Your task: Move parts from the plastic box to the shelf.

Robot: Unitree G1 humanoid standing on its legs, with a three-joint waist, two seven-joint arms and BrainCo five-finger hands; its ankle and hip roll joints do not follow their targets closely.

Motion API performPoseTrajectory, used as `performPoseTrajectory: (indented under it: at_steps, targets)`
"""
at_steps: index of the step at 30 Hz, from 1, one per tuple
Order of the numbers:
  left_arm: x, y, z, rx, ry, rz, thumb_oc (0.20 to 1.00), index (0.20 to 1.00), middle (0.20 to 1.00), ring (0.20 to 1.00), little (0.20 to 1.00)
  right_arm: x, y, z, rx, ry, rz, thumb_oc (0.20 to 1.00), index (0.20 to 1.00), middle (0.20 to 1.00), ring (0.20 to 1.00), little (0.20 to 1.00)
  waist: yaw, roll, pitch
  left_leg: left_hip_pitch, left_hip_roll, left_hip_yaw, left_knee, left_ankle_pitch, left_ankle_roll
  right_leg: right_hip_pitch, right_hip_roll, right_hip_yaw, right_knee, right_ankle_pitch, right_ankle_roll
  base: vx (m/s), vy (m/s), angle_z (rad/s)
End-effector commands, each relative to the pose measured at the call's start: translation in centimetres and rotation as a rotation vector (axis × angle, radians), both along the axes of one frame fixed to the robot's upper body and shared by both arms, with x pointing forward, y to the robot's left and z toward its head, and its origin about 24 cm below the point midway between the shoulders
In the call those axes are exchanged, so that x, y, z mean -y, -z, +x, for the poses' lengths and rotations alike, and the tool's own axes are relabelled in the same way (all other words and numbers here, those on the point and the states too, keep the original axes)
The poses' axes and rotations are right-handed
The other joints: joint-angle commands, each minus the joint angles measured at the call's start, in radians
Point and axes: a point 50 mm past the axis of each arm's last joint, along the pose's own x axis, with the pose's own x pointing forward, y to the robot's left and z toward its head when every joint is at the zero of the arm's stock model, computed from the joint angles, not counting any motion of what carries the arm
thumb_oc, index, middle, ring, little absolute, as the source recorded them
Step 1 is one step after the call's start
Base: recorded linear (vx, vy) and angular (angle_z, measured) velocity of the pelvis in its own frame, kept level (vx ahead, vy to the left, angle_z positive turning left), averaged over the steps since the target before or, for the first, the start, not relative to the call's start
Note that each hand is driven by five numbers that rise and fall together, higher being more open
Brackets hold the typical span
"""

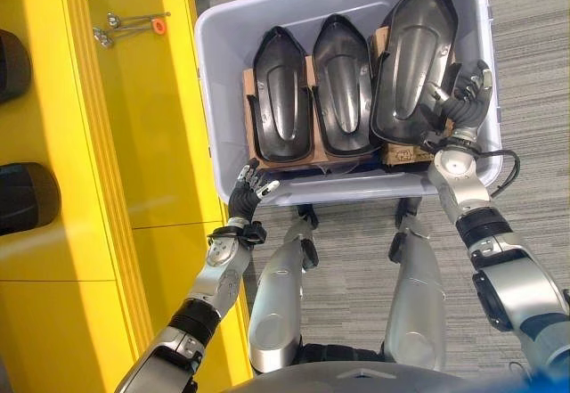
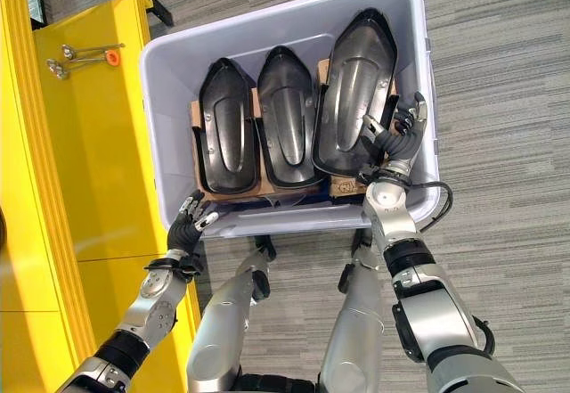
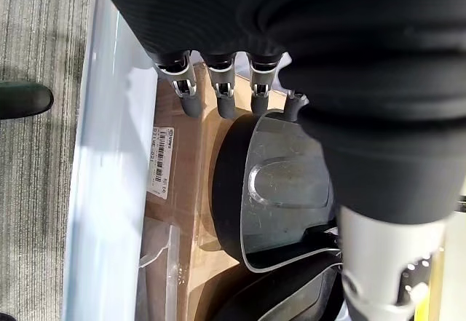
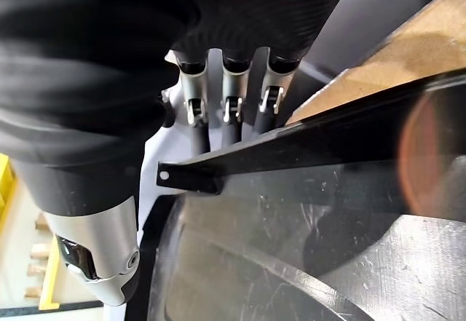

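Black moulded plastic parts (image 1: 411,59) lie in the pale plastic box (image 1: 214,99); right hand (image 1: 465,99), fingers loosely spread beside the largest, should hook its edge firmly, while the left hand (image 1: 248,188) hovers unclenched.

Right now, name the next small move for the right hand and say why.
Probably close the right hand on the largest black part and lift: its fingers already reach behind that part's near edge. The left hand hovers at the plastic box rim.
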Motion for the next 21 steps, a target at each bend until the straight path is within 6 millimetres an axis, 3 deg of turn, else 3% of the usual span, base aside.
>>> performPoseTrajectory:
  at_steps: [1,9,21]
  targets:
    - [1.0,1.4,-1.3,-0.052,0.046,0.004,1.000,1.000,1.000,1.000,1.000,2.6,1.3,-0.1,-0.106,0.054,0.044,1.000,1.000,1.000,1.000,1.000,0.007,0.044,-0.018,-0.090,0.040,-0.098,0.101,-0.090,-0.052,-0.063,0.008,-0.045,0.127,-0.137,-0.009,0.00,-0.019,-0.04]
    - [0.7,1.6,-1.4,-0.051,0.060,0.012,1.000,1.000,1.000,1.000,1.000,3.1,2.1,0.2,-0.195,0.056,0.052,1.000,1.000,1.000,1.000,1.000,0.011,0.047,-0.018,-0.102,0.042,-0.096,0.101,-0.088,-0.056,-0.078,0.009,-0.050,0.134,-0.139,-0.012,0.00,-0.007,-0.01]
    - [0.2,1.4,-1.3,-0.036,0.061,0.021,1.000,1.000,1.000,1.000,1.000,3.8,4.9,0.2,-0.518,0.072,-0.179,1.000,1.000,1.000,1.000,1.000,0.017,0.044,-0.018,-0.125,0.051,-0.099,0.111,-0.087,-0.056,-0.096,0.007,-0.055,0.143,-0.139,-0.014,0.00,0.000,0.00]
